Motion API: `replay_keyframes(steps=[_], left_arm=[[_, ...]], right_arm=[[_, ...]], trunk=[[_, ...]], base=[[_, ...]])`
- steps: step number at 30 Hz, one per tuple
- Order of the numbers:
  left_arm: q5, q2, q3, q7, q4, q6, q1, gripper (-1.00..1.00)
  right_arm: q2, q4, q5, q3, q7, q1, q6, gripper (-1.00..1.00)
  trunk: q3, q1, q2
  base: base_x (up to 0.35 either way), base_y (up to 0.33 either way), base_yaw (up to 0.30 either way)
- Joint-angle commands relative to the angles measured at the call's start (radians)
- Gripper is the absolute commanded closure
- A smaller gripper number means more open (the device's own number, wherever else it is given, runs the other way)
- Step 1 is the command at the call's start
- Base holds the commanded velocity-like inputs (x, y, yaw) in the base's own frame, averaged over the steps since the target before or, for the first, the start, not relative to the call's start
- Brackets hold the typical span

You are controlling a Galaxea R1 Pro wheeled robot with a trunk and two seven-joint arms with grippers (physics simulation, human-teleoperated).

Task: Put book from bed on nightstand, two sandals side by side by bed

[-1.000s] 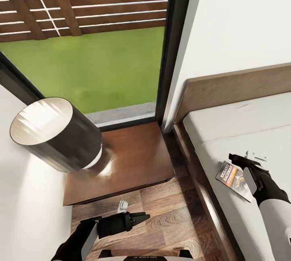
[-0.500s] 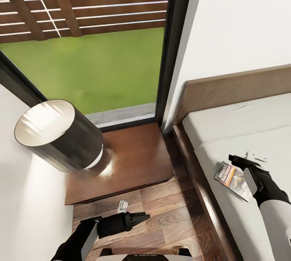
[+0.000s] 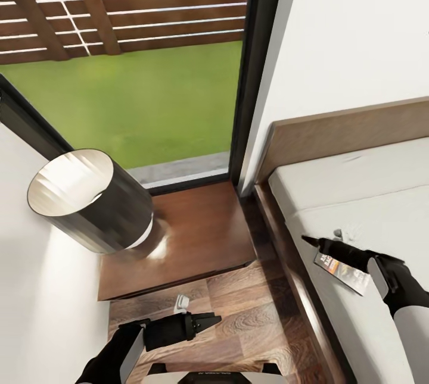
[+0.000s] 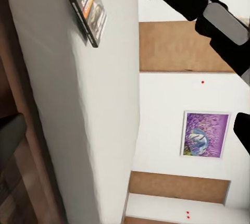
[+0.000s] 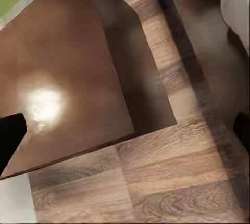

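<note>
The book [image 3: 347,272], dark grey and orange with white lettering, lies flat on the pale mattress [image 3: 357,193] near the bed's left edge; the left wrist view catches the book [image 4: 89,8] from the side. My right gripper [image 3: 311,242] reaches low across the book's far end, pointing at the nightstand [image 3: 196,235]. Its jaws are open, and between them the right wrist view looks down on the nightstand top [image 5: 78,78]. My left gripper [image 3: 210,320] hovers open over the plank floor in front of the nightstand. The sandals are out of view.
A black cylindrical lamp [image 3: 89,199] takes up the nightstand's left half. A small white part of my left gripper shows by the nightstand's front. The dark bed frame [image 3: 298,280] runs between floor and mattress. A tall window [image 3: 149,92] lies behind.
My right gripper has swung left and lower, from the book's far right corner to lying across its top end. The book and left arm stay put. The view drifted slightly.
</note>
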Motion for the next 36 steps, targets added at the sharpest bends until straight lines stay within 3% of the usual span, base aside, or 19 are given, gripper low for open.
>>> replay_keyframes(steps=[1,3,7,12,16,20,26,32,36], left_arm=[[0.004,0.0,-0.001,0.0,0.0,0.01,0.0,-1.0],[0.003,0.0,-0.001,0.013,0.001,0.009,0.0,-1.0],[0.002,0.0,-0.004,0.067,0.005,0.008,0.0,-1.0],[0.002,-0.001,-0.007,0.143,0.01,0.005,0.002,-1.0],[0.0,0.0,-0.008,0.184,0.055,-0.015,0.005,-1.0],[-0.001,0.005,-0.008,0.206,0.159,-0.077,0.006,-1.0],[-0.002,0.012,-0.009,0.225,0.324,-0.215,0.006,-1.0],[-0.002,0.015,-0.007,0.226,0.347,-0.24,0.006,-1.0],[0.001,0.033,-0.006,0.227,0.351,-0.244,0.006,-1.0]], right_arm=[[0.0,0.0,-0.006,-0.002,0.061,0.023,0.015,-1.0],[0.0,0.0,-0.005,-0.001,0.167,0.083,0.023,-1.0],[0.0,0.017,-0.004,-0.001,0.233,0.154,0.026,-1.0],[0.001,0.226,0.012,0.0,0.279,0.21,0.012,-1.0],[0.002,0.378,0.099,0.001,0.292,0.216,-0.06,-1.0],[0.008,0.44,0.14,0.001,0.294,0.217,-0.121,-1.0],[0.011,0.542,0.148,0.001,0.292,0.217,-0.138,-1.0],[0.012,0.554,0.145,0.001,0.286,0.217,-0.139,-1.0],[0.011,0.555,0.144,0.001,0.285,0.218,-0.138,-1.0]], trunk=[[0.003,-0.004,0.007],[0.009,-0.011,0.021],[0.021,-0.027,0.049],[0.037,-0.046,0.084],[0.05,-0.061,0.112],[0.062,-0.077,0.14],[0.081,-0.1,0.182],[0.09,-0.111,0.203],[0.09,-0.111,0.203]], base=[[0.0,0.0,0.0],[0.0,0.0,0.0],[0.0,0.0,0.0],[0.0,0.0,0.0],[0.0,0.0,0.0],[0.0,0.0,0.0],[0.0,0.0,0.0],[0.0,0.0,0.0],[0.0,0.0,0.0]])
